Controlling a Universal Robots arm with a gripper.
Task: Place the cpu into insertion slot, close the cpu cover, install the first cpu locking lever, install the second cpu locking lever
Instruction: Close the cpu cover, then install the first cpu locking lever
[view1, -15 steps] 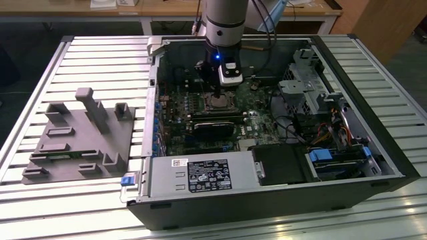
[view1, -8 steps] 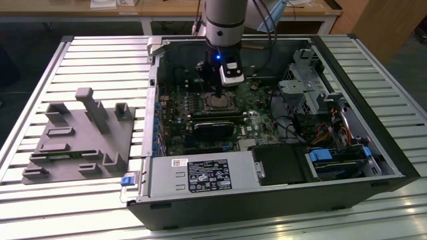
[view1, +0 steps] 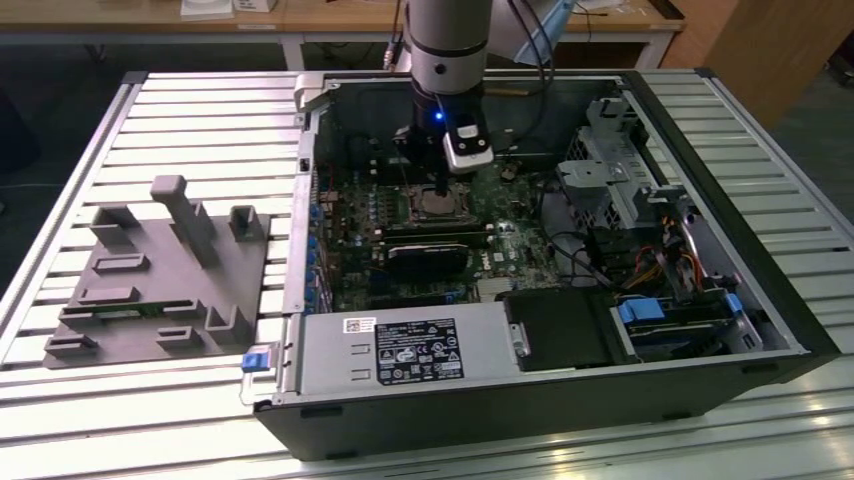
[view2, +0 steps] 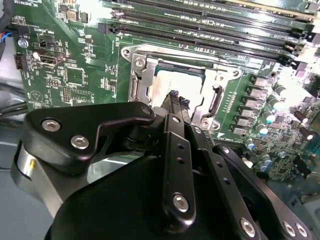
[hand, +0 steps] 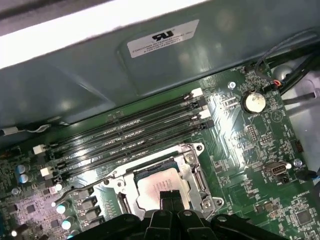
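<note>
The cpu (view2: 175, 79) (hand: 152, 189), a flat square chip with a dull silver top, lies in the insertion slot (view1: 439, 204) on the green board. The cpu cover (view2: 142, 67) (hand: 194, 169), a thin silvery frame, lies flat around it with the chip showing through its cut-out. My gripper (view1: 439, 187) hangs straight above the socket inside the open computer case. In both wrist views its black fingertips (view2: 173, 95) (hand: 165, 197) stand close together just over the chip's top, with nothing between them. I cannot tell whether they touch the chip.
Long black memory slots (hand: 125, 135) run beside the socket, and a black graphics card (view1: 427, 258) lies on its other side. A power supply (view1: 400, 350), drive cage (view1: 614, 170) and cables fill the case. A grey fixture (view1: 160, 270) sits at the exterior view's left.
</note>
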